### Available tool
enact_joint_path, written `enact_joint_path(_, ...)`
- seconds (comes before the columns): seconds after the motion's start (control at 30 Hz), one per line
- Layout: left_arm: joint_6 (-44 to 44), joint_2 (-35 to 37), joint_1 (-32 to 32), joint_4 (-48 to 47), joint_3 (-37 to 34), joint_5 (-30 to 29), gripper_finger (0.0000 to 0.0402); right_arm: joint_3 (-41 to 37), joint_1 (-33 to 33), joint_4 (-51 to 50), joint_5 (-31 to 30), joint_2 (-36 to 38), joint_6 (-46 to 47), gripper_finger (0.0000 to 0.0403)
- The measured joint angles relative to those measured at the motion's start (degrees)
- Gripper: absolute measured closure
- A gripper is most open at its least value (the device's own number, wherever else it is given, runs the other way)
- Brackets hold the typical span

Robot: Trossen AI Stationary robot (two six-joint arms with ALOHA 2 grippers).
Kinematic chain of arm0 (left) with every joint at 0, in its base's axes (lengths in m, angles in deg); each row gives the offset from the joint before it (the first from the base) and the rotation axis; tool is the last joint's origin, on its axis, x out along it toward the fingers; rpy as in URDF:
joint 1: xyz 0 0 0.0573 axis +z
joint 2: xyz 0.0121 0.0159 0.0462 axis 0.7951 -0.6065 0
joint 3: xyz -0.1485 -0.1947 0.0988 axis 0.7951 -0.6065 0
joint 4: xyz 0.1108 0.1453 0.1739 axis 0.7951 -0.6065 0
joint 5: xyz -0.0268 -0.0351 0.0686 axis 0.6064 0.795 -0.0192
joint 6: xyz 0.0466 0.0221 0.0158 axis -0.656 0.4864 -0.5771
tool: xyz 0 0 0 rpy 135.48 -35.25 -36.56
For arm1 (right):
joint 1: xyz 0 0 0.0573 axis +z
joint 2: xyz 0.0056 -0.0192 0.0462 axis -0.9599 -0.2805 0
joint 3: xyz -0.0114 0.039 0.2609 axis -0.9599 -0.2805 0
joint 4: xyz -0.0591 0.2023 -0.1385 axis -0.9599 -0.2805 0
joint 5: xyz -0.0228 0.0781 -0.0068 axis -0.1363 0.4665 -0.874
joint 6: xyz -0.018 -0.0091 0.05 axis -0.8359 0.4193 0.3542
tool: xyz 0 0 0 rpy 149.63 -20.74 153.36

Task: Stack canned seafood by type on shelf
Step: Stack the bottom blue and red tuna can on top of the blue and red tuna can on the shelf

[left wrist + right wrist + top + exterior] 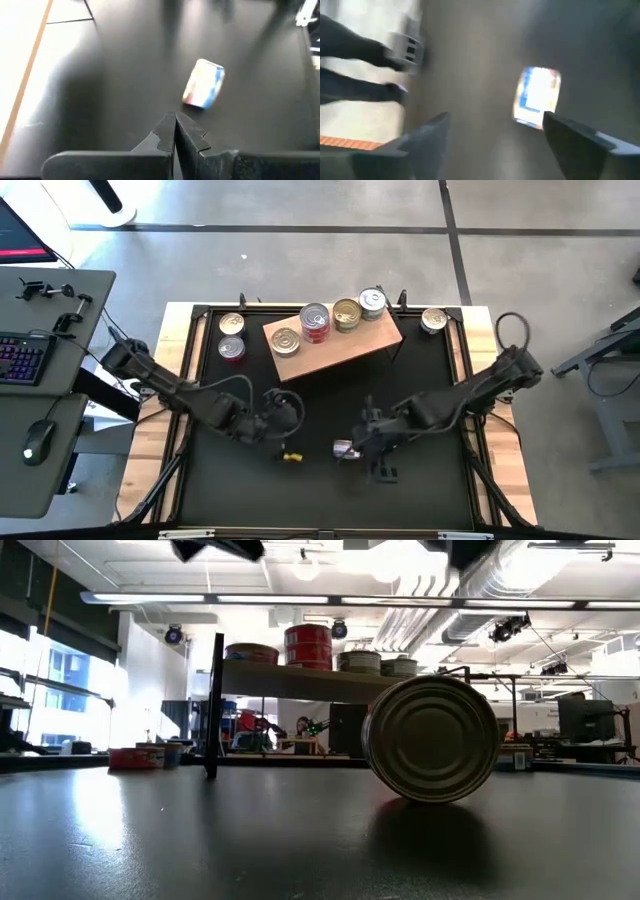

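The left gripper [290, 423] is pinched fully shut on nothing, its fingers [175, 135] pressed tip to tip well above the dark mat, near the front. Just ahead of it lies a loose can on its side [344, 448] — in the low view it shows a ribbed round end [432, 738], so it can roll. The right gripper [372, 450] sits right beside that can with its fingers spread wide and holding nothing; judging by the gap, it stands apart to take the can or has let it go, and I cannot say which.

At the back left, two cans [231, 336] wait on the mat, close to the table's left edge. To their right the shelf [335, 345] stands skewed to the table edges, carrying four cans in a row [330, 320], the red-sided one [314, 322] tallest — probably a stack begun by type. One more can [433, 320] rests off the shelf's right end, near the back right corner.

The middle of the mat between shelf and arms is open, giving room to carry; the shelf's front edge is the thing to clear.
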Motion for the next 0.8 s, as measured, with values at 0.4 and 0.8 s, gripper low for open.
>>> enact_joint_path(0.4, -6.55, 8.37, -4.74, 3.56, 2.8, -11.92, 0.0401, -0.05, -0.53, -0.41, -6.9, -12.47, 6.64, 0.0029)
enact_joint_path(0.8, -12.2, 10.2, -4.5, 5.24, 2.8, -12.8, 0.0401, -0.05, -0.48, 3.88, -9.4, -17.51, 9.16, 0.0036)
